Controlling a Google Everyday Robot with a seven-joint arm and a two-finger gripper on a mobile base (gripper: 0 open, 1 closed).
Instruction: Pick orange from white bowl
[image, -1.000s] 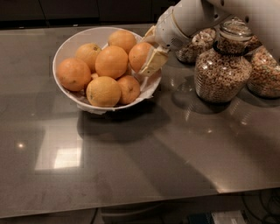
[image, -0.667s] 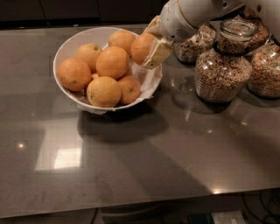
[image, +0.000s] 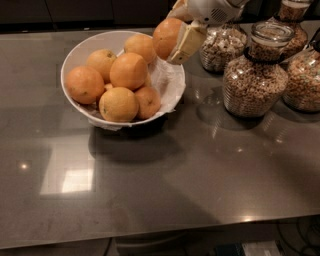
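Over the back right edge of the white bowl (image: 67, 65), the gripper (image: 174, 44) is pinching one orange (image: 165, 35) between its fingers; a pale finger (image: 187, 42) is pressing on the right side of the fruit, and the other finger is hiding behind it; the orange is hanging in the air, up off the pile and just above the crinkled liner (image: 170, 82); the other oranges (image: 128, 71) are sitting heaped in the bowl, which is resting on the grey tabletop (image: 150, 190); glass jars (image: 255, 70) of cereal are standing just to the right, close to the arm; the pick is looking nearly done, since the fruit seems free of the bowl; the next move is calling for a steady squeeze and a slow lift straight up, keeping away from the jars so nothing is getting knocked.
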